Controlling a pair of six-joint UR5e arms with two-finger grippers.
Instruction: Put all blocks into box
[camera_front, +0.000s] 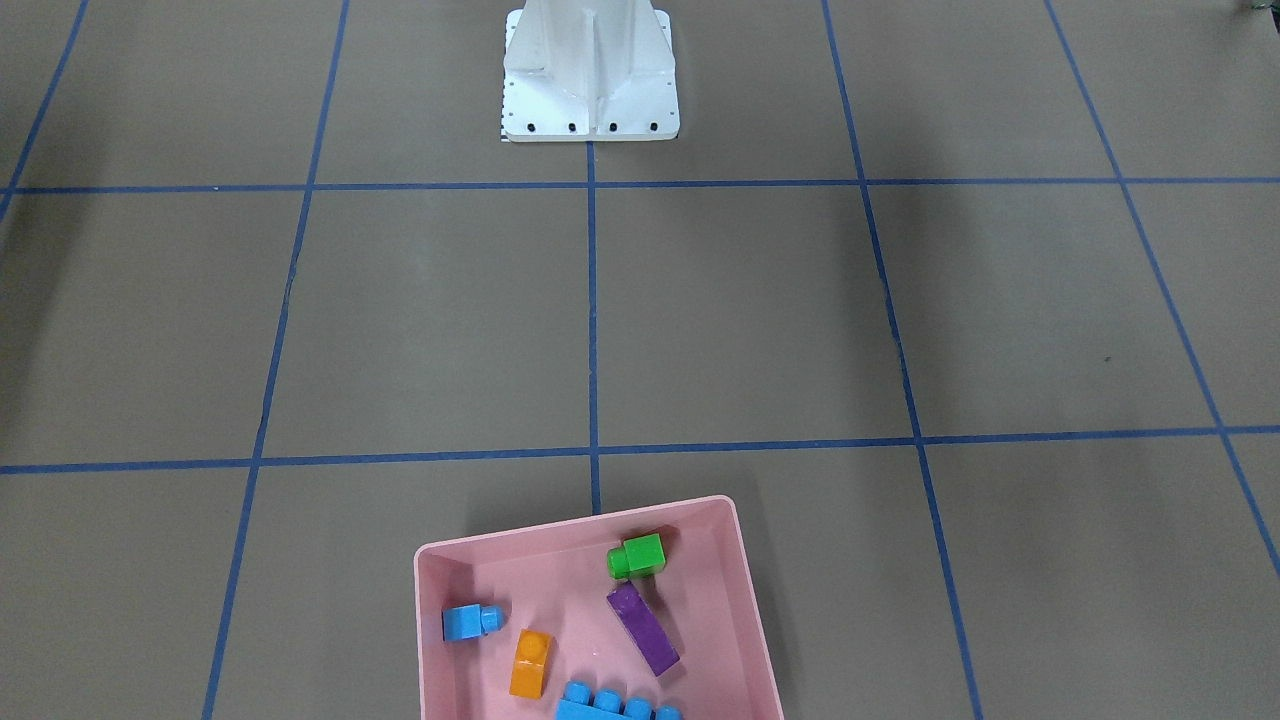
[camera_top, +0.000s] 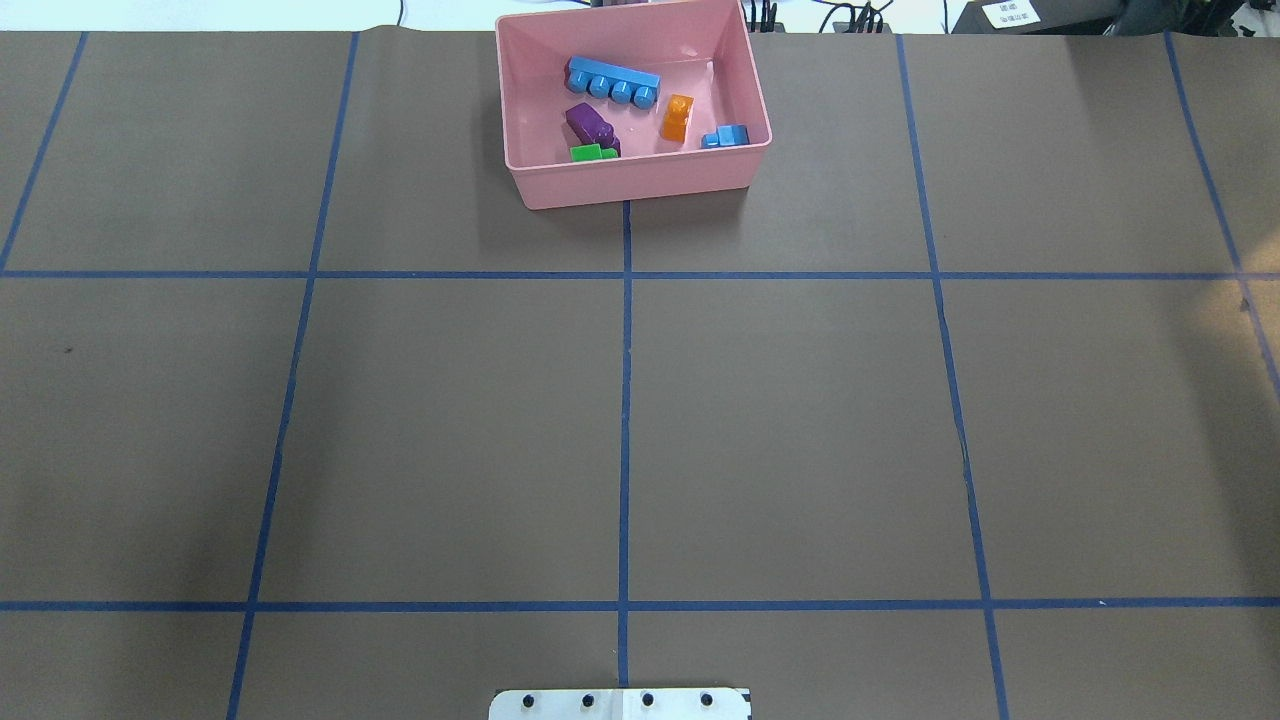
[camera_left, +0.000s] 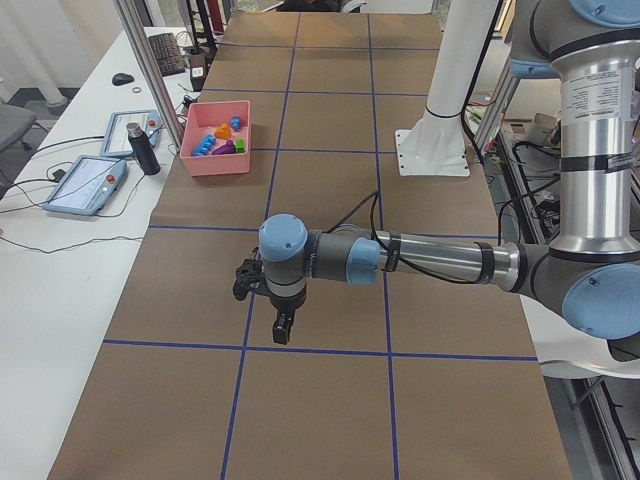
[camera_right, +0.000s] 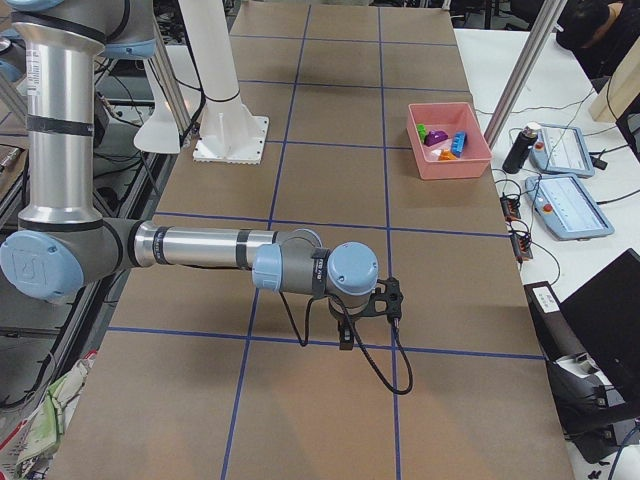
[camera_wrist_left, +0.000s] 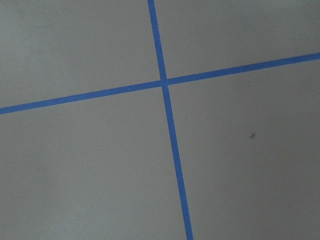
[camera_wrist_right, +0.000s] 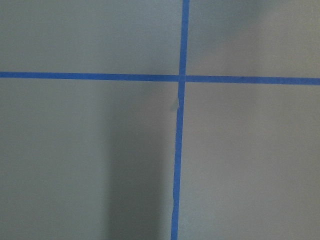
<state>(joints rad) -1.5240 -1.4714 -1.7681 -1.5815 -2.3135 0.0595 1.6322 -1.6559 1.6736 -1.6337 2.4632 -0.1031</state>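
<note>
5 blocks (camera_top: 612, 80) in box (camera_top: 640, 190), far table (camera_top: 800, 400) edge | left gripper (camera_left: 283, 330), right gripper (camera_right: 345, 338): opening cannot tell | likely done; recount 5 before stopping

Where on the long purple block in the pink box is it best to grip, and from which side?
Grip the purple block at mid-length, across its narrow width, coming straight down from above. It lies flat and diagonal, so turn the grip to match. The green block sits close to one end, and the box walls likely block a side approach.
</note>
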